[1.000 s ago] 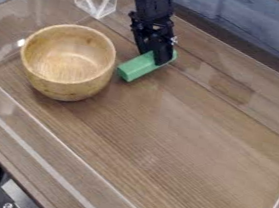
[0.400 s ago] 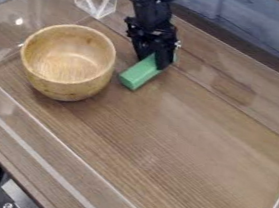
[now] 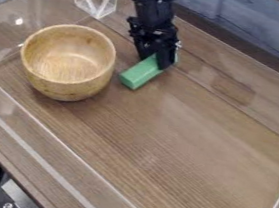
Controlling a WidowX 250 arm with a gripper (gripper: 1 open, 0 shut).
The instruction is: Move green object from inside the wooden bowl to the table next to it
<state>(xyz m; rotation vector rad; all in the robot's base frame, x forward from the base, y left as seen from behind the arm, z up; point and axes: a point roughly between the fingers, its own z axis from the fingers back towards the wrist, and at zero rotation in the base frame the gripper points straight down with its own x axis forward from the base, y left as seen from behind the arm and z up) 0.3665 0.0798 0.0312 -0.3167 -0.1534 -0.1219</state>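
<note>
Green object (image 3: 140, 73), one only, is lying on the surface (image 3: 191, 135) just right of the single wooden bowl (image 3: 67, 60), outside it. One black hand (image 3: 151, 55) is pinching its far end, hiding that end. Bowl interior is showing nothing inside.

It looked like a robot lab test bench. A wood-grain table (image 3: 191, 135) was fenced by low clear plastic walls (image 3: 39, 149), with a black robot arm (image 3: 149, 1) mounted over it.
</note>
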